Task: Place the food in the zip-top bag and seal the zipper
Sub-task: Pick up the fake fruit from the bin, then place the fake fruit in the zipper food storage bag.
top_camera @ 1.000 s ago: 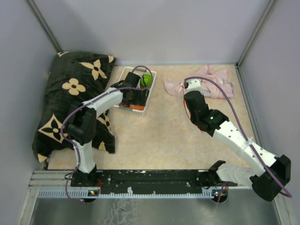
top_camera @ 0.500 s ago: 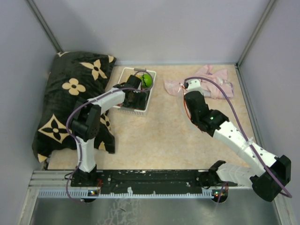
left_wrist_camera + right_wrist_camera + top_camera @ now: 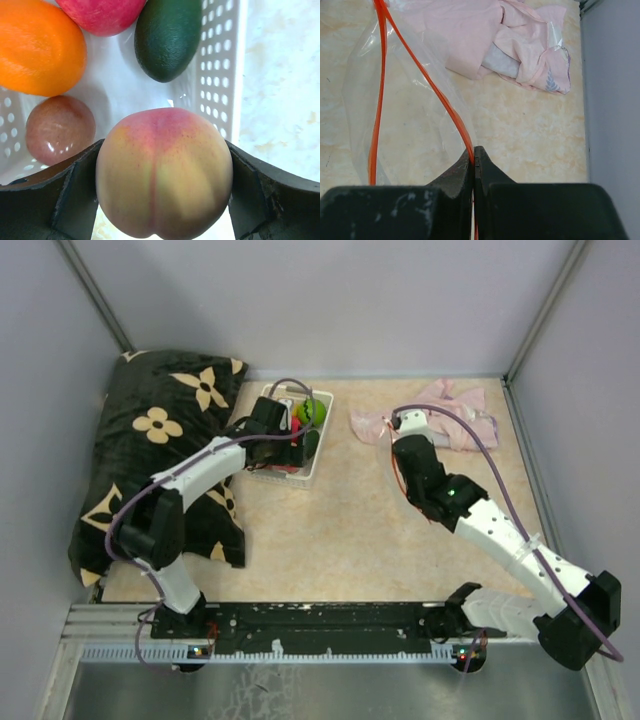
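Observation:
The left wrist view shows a peach (image 3: 165,175) squeezed between both fingers of my left gripper (image 3: 165,146), just above the white slotted basket (image 3: 220,65). Inside the basket lie an orange (image 3: 35,47), a red fruit (image 3: 100,12), a dark green one (image 3: 167,37) and a brown ball (image 3: 60,127). From above, the left gripper (image 3: 283,435) is over the basket (image 3: 318,462), beside a bright green fruit (image 3: 314,412). My right gripper (image 3: 474,150) is shut on the red-orange zipper (image 3: 440,100) of the clear zip-top bag (image 3: 405,125), whose mouth gapes open on the table.
A crumpled pink cloth (image 3: 485,30) lies just behind the bag, near the right wall (image 3: 450,410). A large black flowered pillow (image 3: 160,440) fills the left side next to the basket. Grey walls enclose the table on three sides.
My left gripper has risen a little over the basket and its fingers have closed in a little around the peach. The right arm has stayed still.

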Available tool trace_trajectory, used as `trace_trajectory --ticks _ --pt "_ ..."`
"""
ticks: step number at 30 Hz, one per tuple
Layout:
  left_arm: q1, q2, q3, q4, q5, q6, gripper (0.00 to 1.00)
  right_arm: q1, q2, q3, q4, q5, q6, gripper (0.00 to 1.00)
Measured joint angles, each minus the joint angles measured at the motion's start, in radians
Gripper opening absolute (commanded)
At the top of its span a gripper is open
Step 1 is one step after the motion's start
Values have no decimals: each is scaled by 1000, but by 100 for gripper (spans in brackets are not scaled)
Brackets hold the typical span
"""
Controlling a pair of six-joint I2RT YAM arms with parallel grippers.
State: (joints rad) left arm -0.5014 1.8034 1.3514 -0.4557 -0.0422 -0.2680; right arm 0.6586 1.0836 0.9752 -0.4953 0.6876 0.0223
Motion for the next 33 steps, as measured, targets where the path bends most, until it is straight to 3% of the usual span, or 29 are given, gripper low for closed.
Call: trace_trajectory --ticks 10,18,25,33 --pt "0 -302 -213 227 116 -58 61 75 45 3 -3 39 8 2" --pt "-1 -480 -394 395 242 -159 60 107 185 5 43 -48 67 1" --pt "-22 -519 -458 525 341 -244 59 121 304 36 97 -124 114 0" --pt "-108 -501 -505 670 388 -336 58 124 316 36 148 -212 168 0"
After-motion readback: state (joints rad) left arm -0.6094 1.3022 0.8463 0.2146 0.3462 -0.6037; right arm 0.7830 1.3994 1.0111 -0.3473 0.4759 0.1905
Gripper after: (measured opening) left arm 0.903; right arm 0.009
